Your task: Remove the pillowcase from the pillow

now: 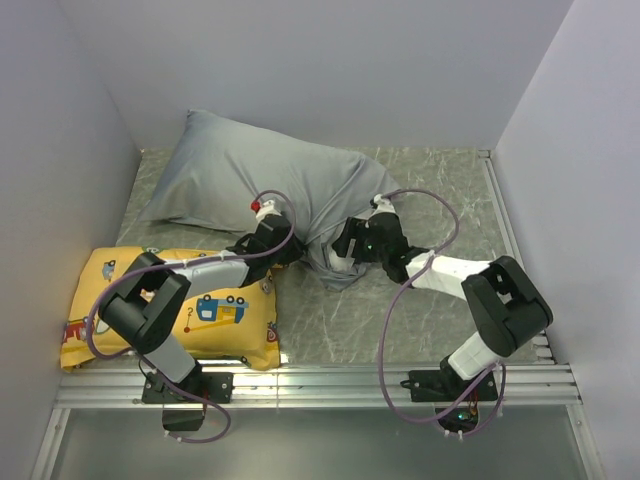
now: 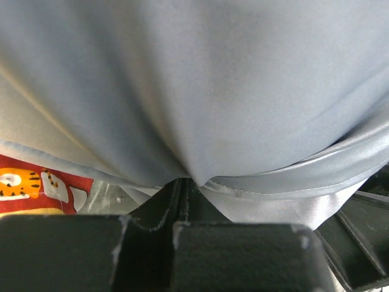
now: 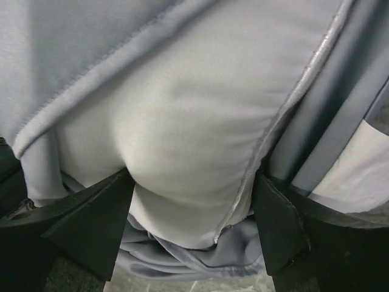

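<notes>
One grey pillowcase (image 1: pixel 250 170); one white pillow (image 3: pixel 182 152); one yellow cushion (image 1: pixel 215 310); two arms (image 1: pixel 150 300) (image 1: pixel 505 300).

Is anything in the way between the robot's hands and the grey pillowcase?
Nothing visible is in the way. The left gripper is shut on the hem of the pillowcase, and the right gripper stands open with the cloth bulging between its fingers.

yeah so there's a yellow cushion (image 1: pixel 235 305) with cartoon trucks, lying just left of and nearer the robot than the left claw (image 1: pixel 293 248), on a marbled grey-green tabletop (image 1: pixel 330 325). metal rails (image 1: pixel 320 385) run just in front of it.
</notes>
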Robot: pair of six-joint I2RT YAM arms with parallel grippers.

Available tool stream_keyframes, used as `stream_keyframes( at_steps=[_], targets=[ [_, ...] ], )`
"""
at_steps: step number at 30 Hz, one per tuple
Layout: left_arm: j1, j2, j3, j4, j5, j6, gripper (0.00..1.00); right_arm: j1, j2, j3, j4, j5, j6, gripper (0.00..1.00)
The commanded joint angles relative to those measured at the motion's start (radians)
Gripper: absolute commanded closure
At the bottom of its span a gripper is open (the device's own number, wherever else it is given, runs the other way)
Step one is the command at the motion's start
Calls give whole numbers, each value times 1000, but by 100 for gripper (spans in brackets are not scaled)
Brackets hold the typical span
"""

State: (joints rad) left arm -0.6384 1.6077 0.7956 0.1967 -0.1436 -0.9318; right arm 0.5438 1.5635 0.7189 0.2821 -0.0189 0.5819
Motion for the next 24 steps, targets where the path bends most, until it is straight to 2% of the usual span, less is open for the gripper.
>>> stream_keyframes(
  at_steps=[1, 2, 4, 5, 6, 7, 11, 14, 17, 21, 24],
  targets=[
    [-3, 17, 34, -11, 18, 25, 100, 12, 35, 56, 31, 22, 1, 18],
    [-3, 20, 37, -11, 21, 27, 99, 12, 52, 79, 26, 1, 1, 19],
    [-1, 24, 51, -19, 32, 37, 100, 12, 105, 105, 22, -18, 1, 37],
    [-3, 26, 62, -26, 33, 45, 99, 12, 116, 134, -3, -24, 6, 55],
    [-1, 26, 92, -40, 24, 56, 100, 10, 121, 149, -20, -24, 10, 96],
    [2, 32, 114, -69, 19, 86, 99, 10, 101, 161, -36, -26, 12, 100],
    [34, 64, 263, -170, 4, 162, 99, 1, -52, 267, -183, -6, 15, 100],
    [94, 75, 384, -238, -5, 203, 100, -21, -187, 368, -309, 10, 9, 100],
    [183, 69, 433, -281, -8, 223, 99, -44, -323, 436, -392, 17, 4, 100],
    [316, 81, 549, -328, 12, 241, 100, -48, -430, 496, -457, 31, -5, 100],
    [329, 112, 661, -348, 85, 283, 99, -47, -451, 521, -472, 22, -2, 100]
  ],
)
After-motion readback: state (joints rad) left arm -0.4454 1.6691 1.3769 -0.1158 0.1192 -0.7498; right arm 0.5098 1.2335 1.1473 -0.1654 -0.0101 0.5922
